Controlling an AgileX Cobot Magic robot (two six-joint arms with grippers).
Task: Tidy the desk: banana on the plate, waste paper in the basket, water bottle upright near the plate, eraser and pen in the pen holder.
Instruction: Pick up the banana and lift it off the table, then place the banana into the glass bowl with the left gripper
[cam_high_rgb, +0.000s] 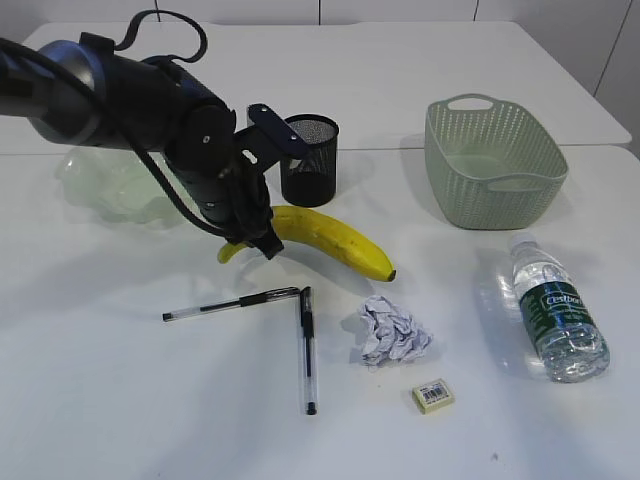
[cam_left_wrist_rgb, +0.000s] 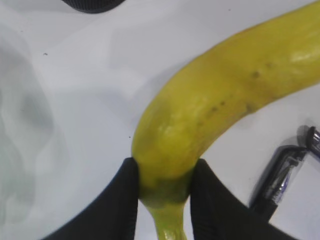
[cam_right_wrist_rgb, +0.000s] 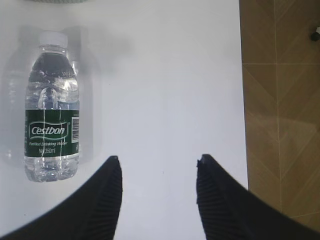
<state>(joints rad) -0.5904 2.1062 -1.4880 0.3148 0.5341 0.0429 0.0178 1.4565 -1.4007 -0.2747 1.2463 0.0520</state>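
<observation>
1. I see a yellow banana (cam_high_rgb: 335, 240) with a dark tip at its 4 o'clock end.
2. Sage green basket (cam_high_rgb: 494, 165), woven-look holes.
3. Black mesh pen holder (cam_high_rgb: 309, 160).
4. Bottle (cam_right_wrist_rgb: 51, 107): dark green label, white lettering, white cap.
5. Cream-yellow eraser (cam_high_rgb: 433, 396), white crumpled paper (cam_high_rgb: 391, 332).

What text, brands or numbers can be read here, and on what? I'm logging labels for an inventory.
"Cestbon": brand, white on the green label of the water bottle.
Two smaller lines under the brand, beside a barcode: too blurred to read with certainty.
Printed label on the eraser: too small to read.
Pens, banana, basket: no text visible.
</observation>
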